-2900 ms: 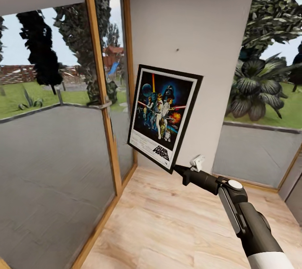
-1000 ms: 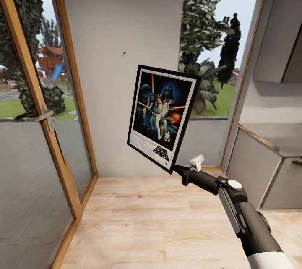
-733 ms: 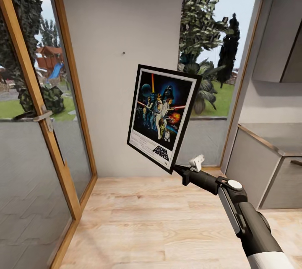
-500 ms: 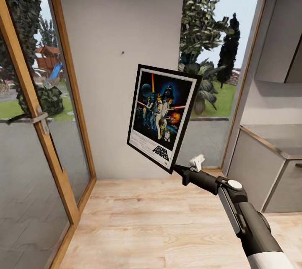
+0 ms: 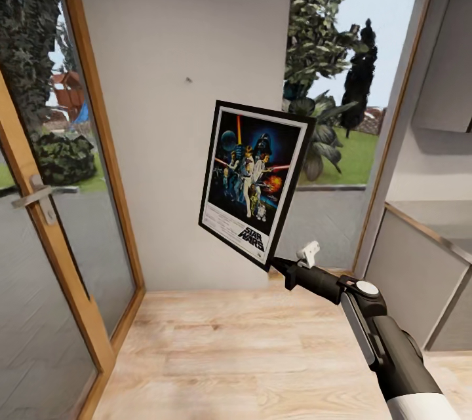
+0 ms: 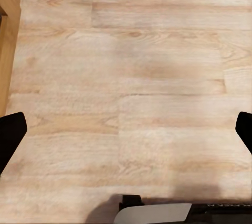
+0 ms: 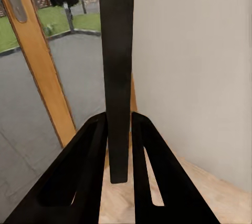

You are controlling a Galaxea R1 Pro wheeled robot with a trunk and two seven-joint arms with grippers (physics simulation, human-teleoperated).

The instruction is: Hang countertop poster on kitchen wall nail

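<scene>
The right gripper point(image 5: 278, 265) is clamping the lower corner of the poster point(image 5: 254, 181), its 2 fingers point(image 7: 94, 166) pressing the thin black frame edge-on. The poster is tilting at frame centre, standing clear of the pale wall point(image 5: 177, 33). The wall nail point(image 5: 189, 79) is sitting up and left of it. Open wooden floor point(image 5: 249, 354) is spreading below, with a glass door point(image 5: 46, 210) along the left edge. The left gripper point(image 6: 126, 140) is hanging spread wide, empty, over the floor.
</scene>
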